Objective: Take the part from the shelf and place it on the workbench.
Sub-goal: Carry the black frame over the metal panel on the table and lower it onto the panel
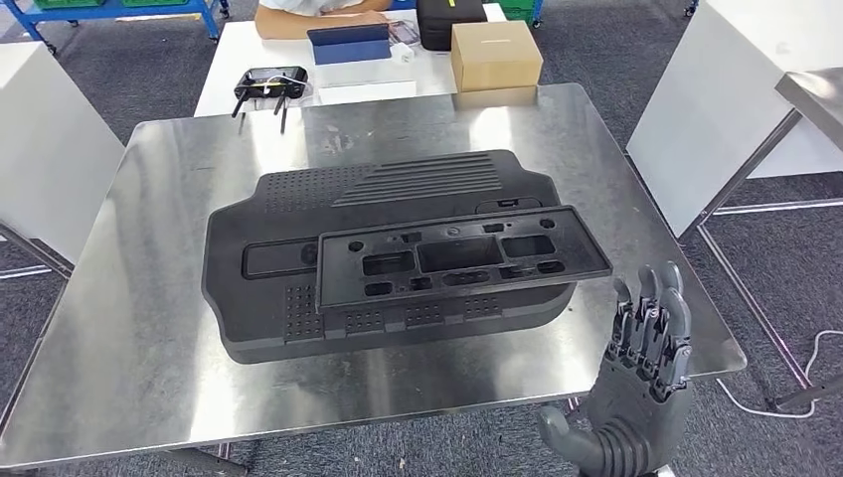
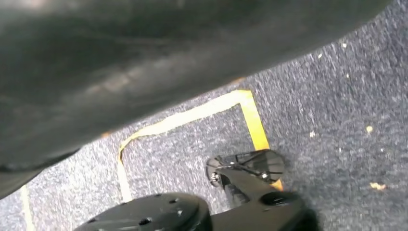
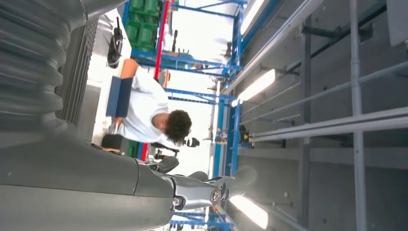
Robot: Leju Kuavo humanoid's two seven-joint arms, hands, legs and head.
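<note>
Lying flat at the centre of the head view on the brushed steel surface [image 1: 129,328]: a large black moulded plastic panel [image 1: 298,209] with ribbed slats along its upper right and perforated patches near its edges. Resting on top of that panel, overhanging toward centre right: a smaller black rectangular plastic frame part [image 1: 462,258] with several cut-out openings, tilted slightly, its right end reaching past the panel's edge.

Rising into the lower right of the head view, just off the surface's near right corner: the right hand [image 1: 636,388], grey and dark-fingered, fingers [image 1: 651,313] extended upward and apart, thumb sticking out to the lower left, grasping nothing and touching neither part. Showing in the right wrist view along the lower left: the same hand [image 3: 192,190], fingers stretched out with nothing between them, ceiling rails and strip lights behind it.

Left hand: cannot tell its state; left wrist view looking down at grey carpet [image 2: 337,96] with a yellow tape outline [image 2: 192,115] on it.

Standing beyond the steel surface, in the upper centre of the head view: a white table [image 1: 224,70] carrying a brown cardboard box [image 1: 495,55], a blue tablet stand [image 1: 348,43] and a black controller with antennas [image 1: 270,84]. Sitting behind that table, at the top edge: a person in a white shirt [image 1: 318,12], forearms resting on it.
</note>
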